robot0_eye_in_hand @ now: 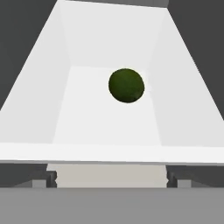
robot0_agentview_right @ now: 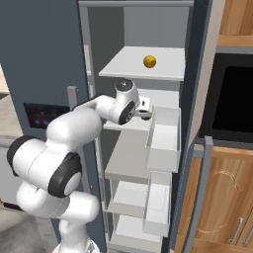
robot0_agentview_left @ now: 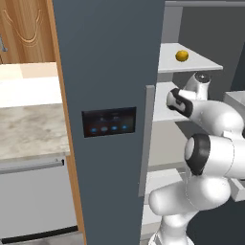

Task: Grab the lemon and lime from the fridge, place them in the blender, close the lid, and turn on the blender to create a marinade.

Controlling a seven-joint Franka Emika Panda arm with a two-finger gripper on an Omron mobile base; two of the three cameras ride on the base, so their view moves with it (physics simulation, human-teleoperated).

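Inside the open slate-grey fridge [robot0_agentview_right: 59,49], the gripper [robot0_agentview_right: 145,111], spread wide and empty, is aimed down a white door bin [robot0_eye_in_hand: 109,118] for grasping the round dark-green lime [robot0_eye_in_hand: 126,85].

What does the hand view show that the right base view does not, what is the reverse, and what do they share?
Hand view: a dark green lime lying in a white bin, seen from above, with the gripper open at the bottom.
Right base view: the lemon on an upper shelf of the open fridge, the white arm reaching in, and a black oven window to the right.
Shared: most likely the white bin, the upper one on the fridge door, which the gripper hangs beside in the right base view.
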